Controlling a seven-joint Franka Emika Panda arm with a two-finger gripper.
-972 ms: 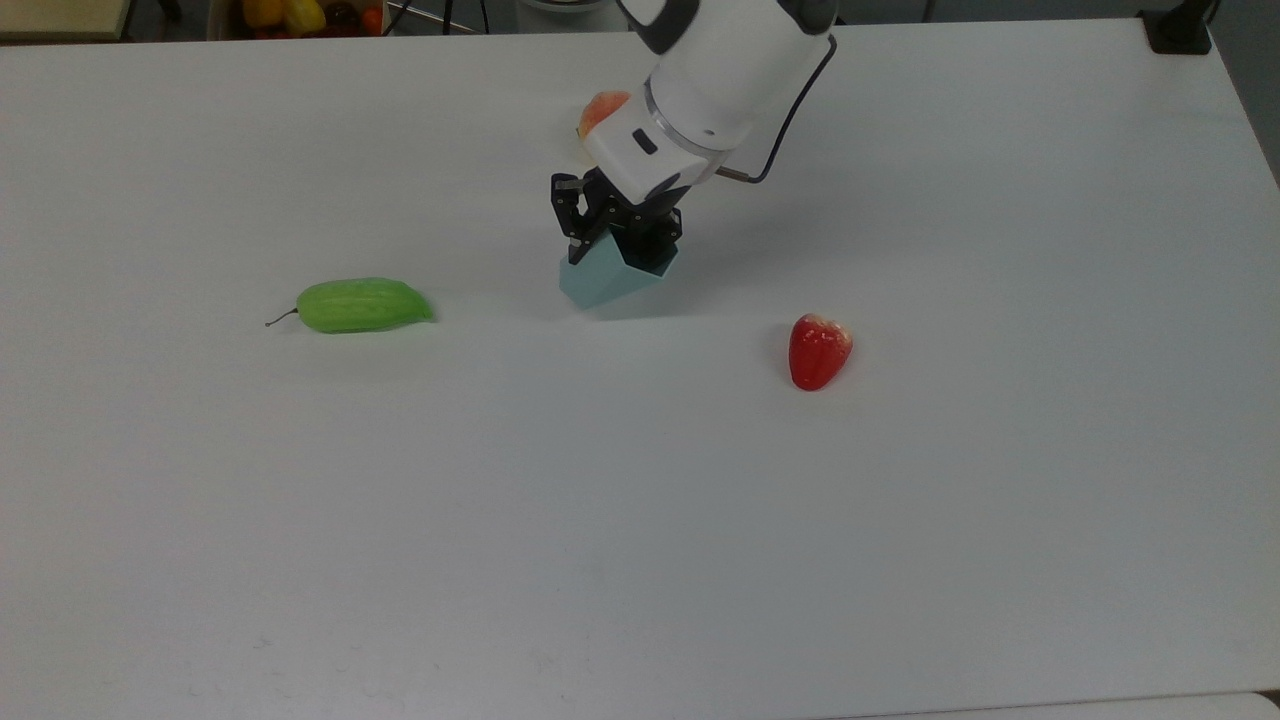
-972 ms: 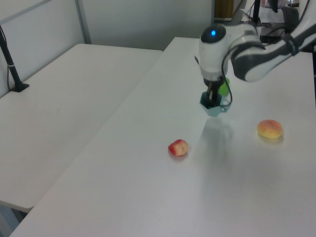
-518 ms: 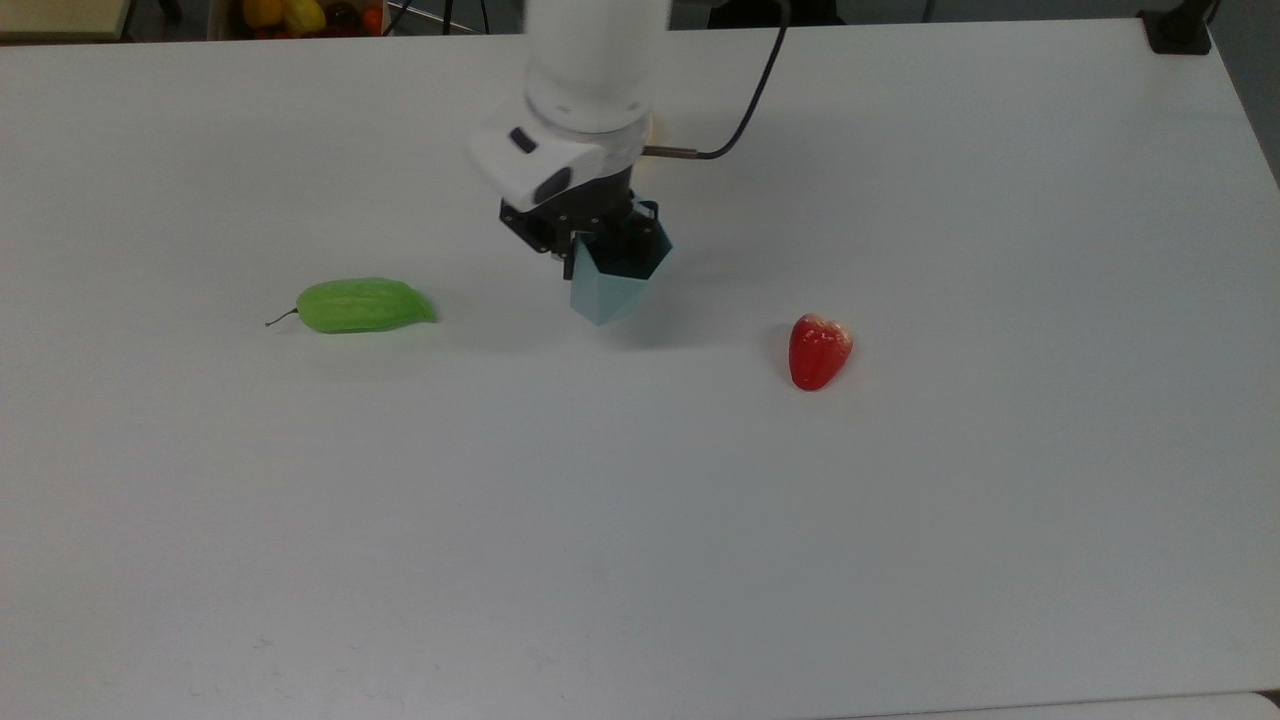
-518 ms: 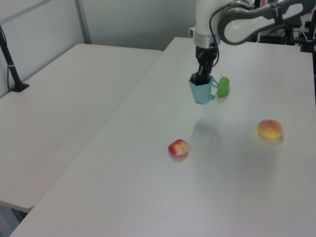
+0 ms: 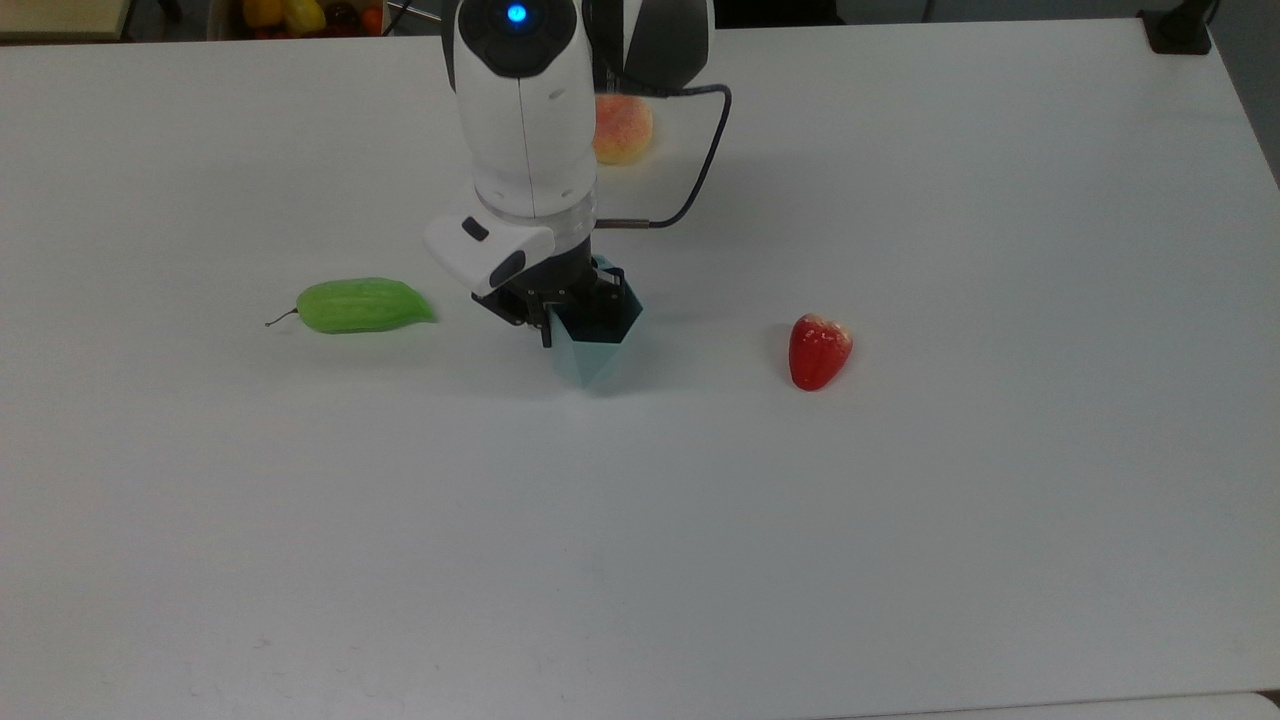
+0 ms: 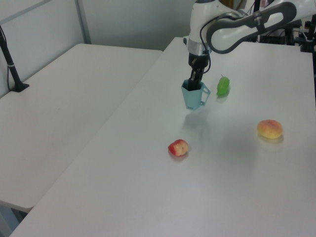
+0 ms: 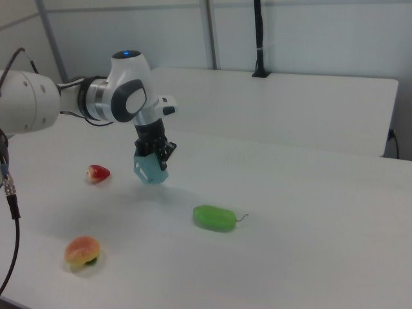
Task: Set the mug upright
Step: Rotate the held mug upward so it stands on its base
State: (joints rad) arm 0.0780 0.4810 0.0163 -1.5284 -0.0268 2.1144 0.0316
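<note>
The mug (image 5: 590,358) (image 6: 193,97) (image 7: 152,169) is pale blue with faceted sides, and it hangs mouth-up with its tapering base pointing down. Its small loop handle sticks out to the left view's right. My gripper (image 5: 580,308) (image 6: 194,85) (image 7: 154,151) comes down from above and is shut on the mug's rim, one finger inside the cup. In the right view the mug's base sits a little above the white table (image 5: 900,520), with a shadow below it.
A green cucumber-like fruit (image 5: 361,305) (image 6: 223,86) (image 7: 214,217) lies to the top view's left of the mug. A red fruit (image 5: 818,350) (image 6: 178,147) (image 7: 97,172) lies to the top view's right. A peach (image 5: 622,128) (image 6: 269,129) (image 7: 82,252) sits behind the arm.
The arm has swung upright and carried the mug toward the top view's lower left. The mug has turned with the gripper and is still mouth-up.
</note>
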